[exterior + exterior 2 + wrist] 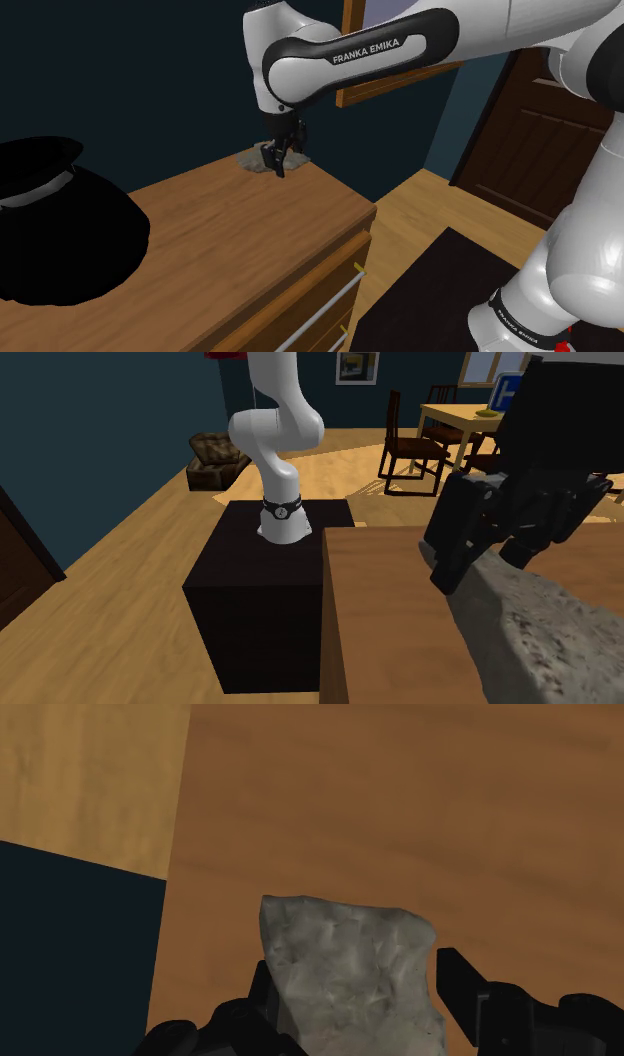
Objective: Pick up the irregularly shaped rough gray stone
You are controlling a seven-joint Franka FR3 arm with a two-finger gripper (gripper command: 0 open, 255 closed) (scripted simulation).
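Place: a home, a living and dining room.
Dining set: wooden table point(462, 420) with dark chairs point(405, 447), at 1 o'clock in the second exterior view.
Walls: dark blue, with a framed picture point(357, 366) at 12 o'clock.
Floor: light wood boards point(130, 562).
Furniture: wooden dresser point(250, 240) with drawers and metal handles point(320, 310).
Door: dark, panelled point(530, 130), at 3 o'clock in the shoulder view.

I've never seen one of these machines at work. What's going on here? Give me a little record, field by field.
surface: wooden dresser top
target: rough grey stone, lying near the top's far corner
gripper: black gripper, down at the stone, pointing at the top
also on the top: large black rounded thing, at the shoulder view's left, well apart from the stone
arm's base: black box stand, beside the dresser
progress: stone looks not yet lifted
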